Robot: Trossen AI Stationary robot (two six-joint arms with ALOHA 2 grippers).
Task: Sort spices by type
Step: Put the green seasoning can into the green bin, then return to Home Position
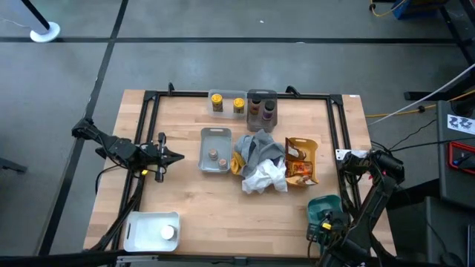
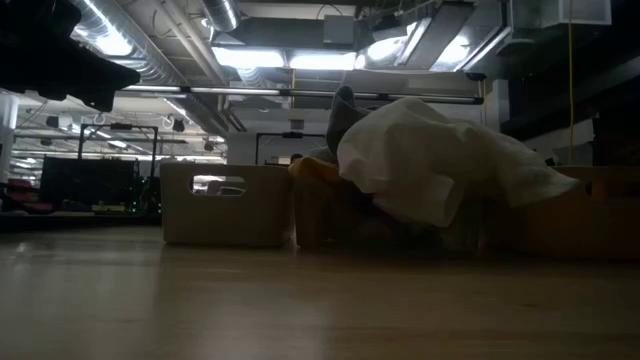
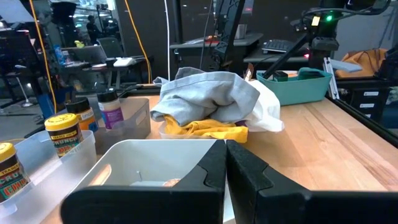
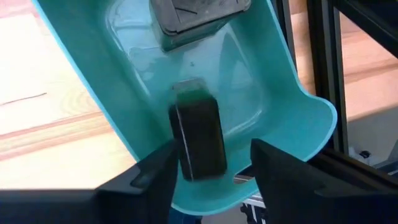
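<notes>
Teal plastic tray [image 4: 298, 118] at the counter's near right corner holds two dark flat tins [image 4: 199, 146]; the right gripper [image 4: 211, 171] hangs above one, fingers parted around it. The left gripper [image 3: 225, 163], closed and empty, faces the grey tray [image 1: 215, 159].

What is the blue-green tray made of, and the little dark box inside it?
The teal tray looks like smooth, glossy plastic: light glints off its curved wall and rounded rim. The dark flat tin lying in it seems to be metal with a dull dark finish, judging by its crisp rectangular edges, though painted plastic can't be ruled out.
</notes>
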